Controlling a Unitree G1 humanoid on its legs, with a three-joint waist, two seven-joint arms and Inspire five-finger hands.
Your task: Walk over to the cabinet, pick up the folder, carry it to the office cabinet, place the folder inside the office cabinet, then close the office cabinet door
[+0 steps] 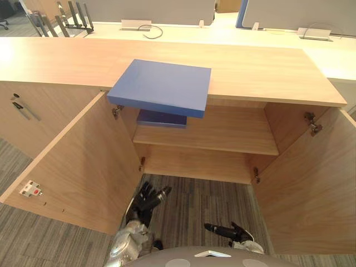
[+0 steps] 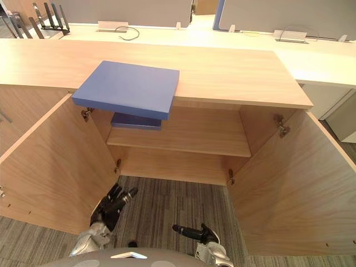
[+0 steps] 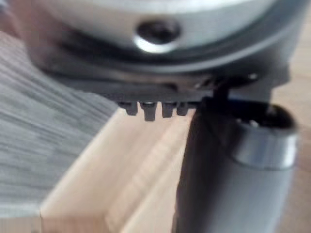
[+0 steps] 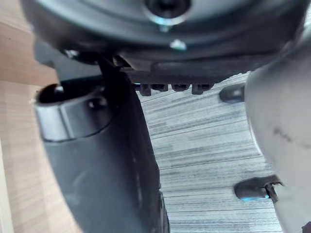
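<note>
The blue folder point(image 1: 161, 86) lies on the cabinet top point(image 1: 261, 72), its near side overhanging the front edge. Well below it, over the carpet point(image 1: 194, 203), the left hand point(image 1: 146, 201) and right hand point(image 1: 232, 231) hang with relaxed fingers, holding nothing.

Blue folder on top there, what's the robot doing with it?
Nothing yet. The folder lies on the cabinet top, poking out over its front edge, above the two open doors. A darker folder lies on the shelf inside. The robot's left hand and right hand hang low before the cabinet, open and empty.
</note>
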